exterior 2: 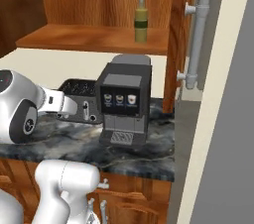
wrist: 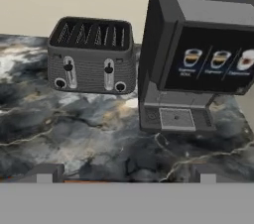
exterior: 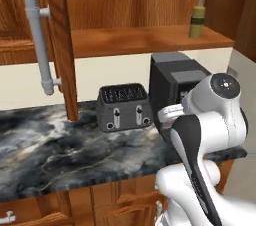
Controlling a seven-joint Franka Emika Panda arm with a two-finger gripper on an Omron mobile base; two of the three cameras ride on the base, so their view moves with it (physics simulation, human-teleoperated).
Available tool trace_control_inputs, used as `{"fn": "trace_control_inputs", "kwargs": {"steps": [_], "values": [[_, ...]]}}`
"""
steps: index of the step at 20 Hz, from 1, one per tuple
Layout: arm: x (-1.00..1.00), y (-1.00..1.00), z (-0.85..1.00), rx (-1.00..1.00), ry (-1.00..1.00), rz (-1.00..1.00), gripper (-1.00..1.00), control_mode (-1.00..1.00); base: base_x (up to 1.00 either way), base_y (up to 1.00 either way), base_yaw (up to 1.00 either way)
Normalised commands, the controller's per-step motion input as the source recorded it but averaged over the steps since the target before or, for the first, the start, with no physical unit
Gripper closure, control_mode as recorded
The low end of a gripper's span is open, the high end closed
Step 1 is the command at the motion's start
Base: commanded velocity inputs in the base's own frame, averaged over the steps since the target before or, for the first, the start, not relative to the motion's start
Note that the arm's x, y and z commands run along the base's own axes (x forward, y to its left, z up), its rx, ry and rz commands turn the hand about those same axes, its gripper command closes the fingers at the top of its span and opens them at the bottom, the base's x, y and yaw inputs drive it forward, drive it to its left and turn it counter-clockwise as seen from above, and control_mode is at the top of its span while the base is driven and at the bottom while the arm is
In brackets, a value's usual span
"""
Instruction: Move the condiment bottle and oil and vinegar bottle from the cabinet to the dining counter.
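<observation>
"One bottle is what I count up there: the oil and vinegar bottle [exterior: 197, 19], upright on the shelf of the cabinet [exterior: 145, 40], well above my gripper [wrist: 127, 174] and off to its right, near the shelf's end."

"And the gripper itself?"

"Empty, fingers spread wide, low over the marble kitchen top [wrist: 74, 129], looking at the toaster [wrist: 92, 55] ahead to the left and the coffee machine [wrist: 198, 59] ahead to the right, just beside each other."

"How will that bottle handle?"

"My guess is stiff, smooth and fairly light, likely glass, so slippery and breakable if it drops. It is tall and slim on a small foot, so a nudge at the neck could tip it. I would take it around the olive body, near the dark band, and leave the thin spout alone."

"What about the condiment bottle?"

"I can't place it from here, nor the dining counter."

"Do the cameras differ?"

"Yes. The left base view gives the open door [exterior: 62, 45] with its long grey handle [exterior: 40, 45], far left of the gripper, and the full run of shelf. The right base view gives the coffee machine's three drink pictures and the other door's handle [exterior 2: 196, 39], right of the bottle. The hand view gives the machine's drip tray [wrist: 176, 118], but neither shelf nor bottle."
</observation>
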Motion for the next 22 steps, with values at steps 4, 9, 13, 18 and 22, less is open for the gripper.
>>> {"fn": "trace_control_inputs", "kwargs": {"steps": [4, 9, 13, 18, 22], "values": [[0.00, 0.00, 0.00, 0.00, 0.00, 0.00, -1.00, 1.00, 1.00, -0.26, 0.38], [0.00, 0.00, 0.00, 0.00, 0.00, 0.00, -1.00, 1.00, 0.91, -0.41, 0.24], [0.14, 0.00, -0.04, 0.00, 0.00, 0.02, -1.00, -1.00, 0.10, -0.01, 0.02], [0.08, -0.13, 0.17, -0.02, -0.08, -0.22, -1.00, -1.00, 0.00, 0.00, 0.00], [0.01, -0.56, 0.38, 0.00, -0.13, -0.18, -1.00, -1.00, 0.00, 0.00, 0.00]]}}
